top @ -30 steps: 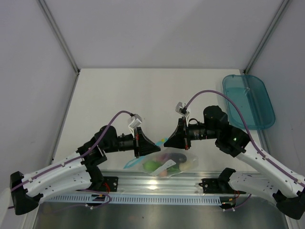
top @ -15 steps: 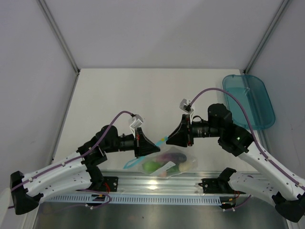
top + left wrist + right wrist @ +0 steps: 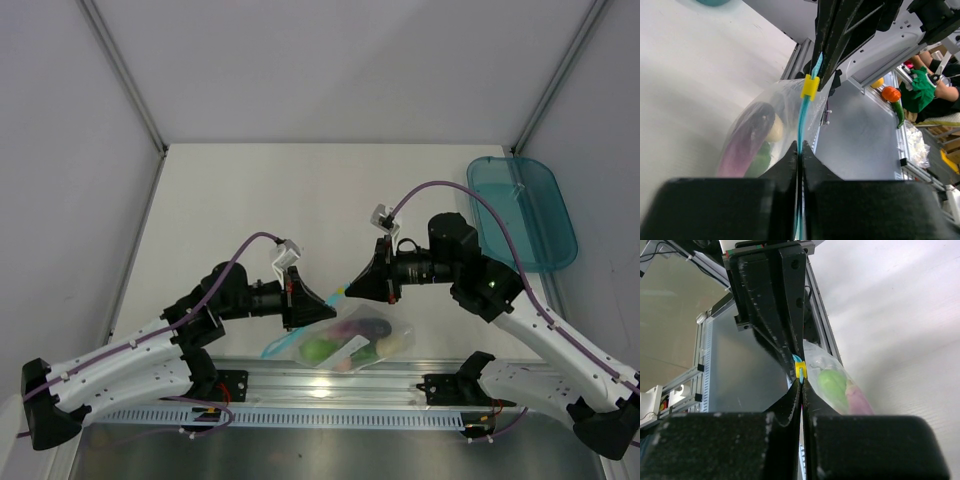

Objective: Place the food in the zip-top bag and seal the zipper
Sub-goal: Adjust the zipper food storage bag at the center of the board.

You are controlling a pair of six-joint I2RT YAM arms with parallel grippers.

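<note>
Pinching the zipper tight, your left gripper has its two fingers pressed flat together with the teal strip between them. Your right gripper is squeezed shut too, and it bites the same strip from the other end. The two grippers point at each other, nose to nose.

The zipper runs in a straight line from one gripper to the other. On it sits a little yellow slider. It is right at the tips of your right gripper and further from your left one, so the right arm is nearer to it. I think the slide has to go along that line.

The zip-top bag hangs under the strip, close to the near edge of the table, with the food inside.

Count with me: two grippers, one bag, one zipper, one slider. In the bag I can see one green pepper, one purple eggplant and one pale round piece. More may be hidden. One teal tray sits well apart, far right.
</note>
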